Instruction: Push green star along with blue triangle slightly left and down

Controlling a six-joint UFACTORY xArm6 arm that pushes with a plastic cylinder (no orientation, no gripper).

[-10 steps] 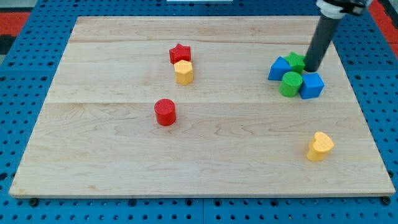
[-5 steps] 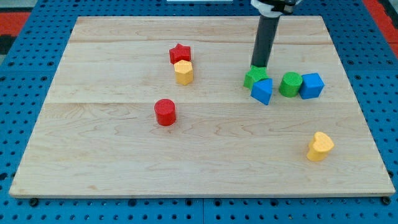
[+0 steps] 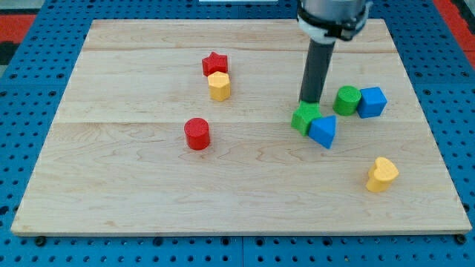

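The green star (image 3: 304, 117) lies right of the board's middle, touching the blue triangle (image 3: 323, 131) at its lower right. My tip (image 3: 309, 102) rests against the star's upper edge, the dark rod rising straight up from it. Both blocks sit left of and below the green cylinder and blue cube.
A green cylinder (image 3: 346, 99) and a blue cube (image 3: 372, 101) stand side by side at the right. A yellow heart (image 3: 381, 174) lies lower right. A red star (image 3: 215, 64) touches a yellow hexagon (image 3: 219, 85) upper left of middle. A red cylinder (image 3: 197, 133) sits below them.
My tip has pushed the green star and blue triangle left out of the cluster, then downward. The green cylinder and blue cube have stayed about where they were.
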